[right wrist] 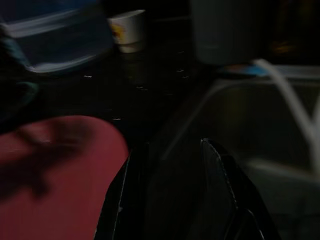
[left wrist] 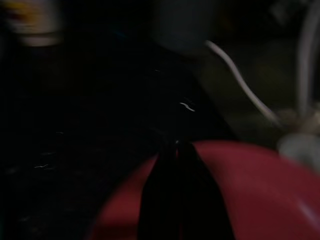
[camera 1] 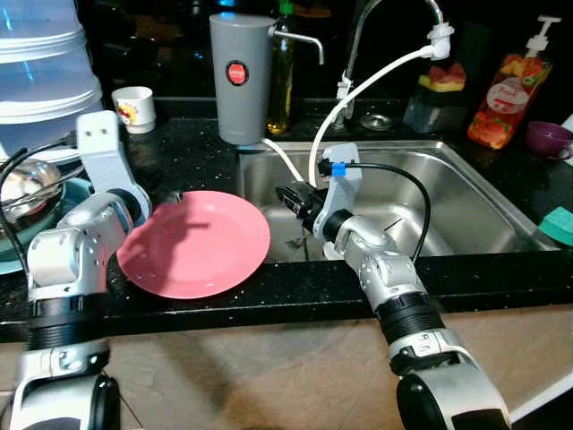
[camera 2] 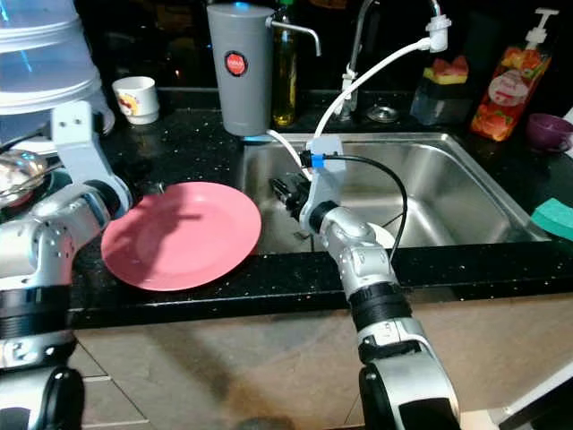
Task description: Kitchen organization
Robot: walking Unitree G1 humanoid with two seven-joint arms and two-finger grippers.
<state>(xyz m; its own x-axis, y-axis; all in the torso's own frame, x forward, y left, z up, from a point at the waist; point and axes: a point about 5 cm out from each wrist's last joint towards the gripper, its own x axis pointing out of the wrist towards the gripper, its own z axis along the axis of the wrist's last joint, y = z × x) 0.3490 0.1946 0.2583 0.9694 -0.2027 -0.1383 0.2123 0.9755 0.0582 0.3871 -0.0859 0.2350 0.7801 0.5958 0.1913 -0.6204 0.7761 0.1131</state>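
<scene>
Pink plate (camera 1: pixel 194 243) lies flat on the black counter (camera 1: pixel 197 148), its right edge jutting a little over the sink (camera 1: pixel 448 202) rim.

Left gripper (camera 1: pixel 170 195) sits at the plate's far-left rim. In the left wrist view its fingers (left wrist: pixel 175 200) read as pressed together over the plate's edge, narrow, but raised above it, not pinching the rim.

Right gripper (camera 1: pixel 291 199) hangs just beside the plate's right edge, over the sink's left corner. Its fingers (right wrist: pixel 220 170) stand parted with a clear gap, nothing between them; the plate lies just off the left finger.

Beyond the fingers:
- grey jug (camera 1: pixel 242 76) upright, behind the plate
- small white cup (camera 1: pixel 134 108) further back to the left
- stacked clear containers (camera 1: pixel 45 81) at far left
- white hose (camera 1: pixel 358 94) running from the tap (camera 1: pixel 394 27) down into the sink
- soap bottle (camera 1: pixel 510 90) well apart on the far right

Progress, as judged: early. The plate is not yet lifted or stowed. Counter items look unsorted. Most of the tidying appears left to do.
</scene>
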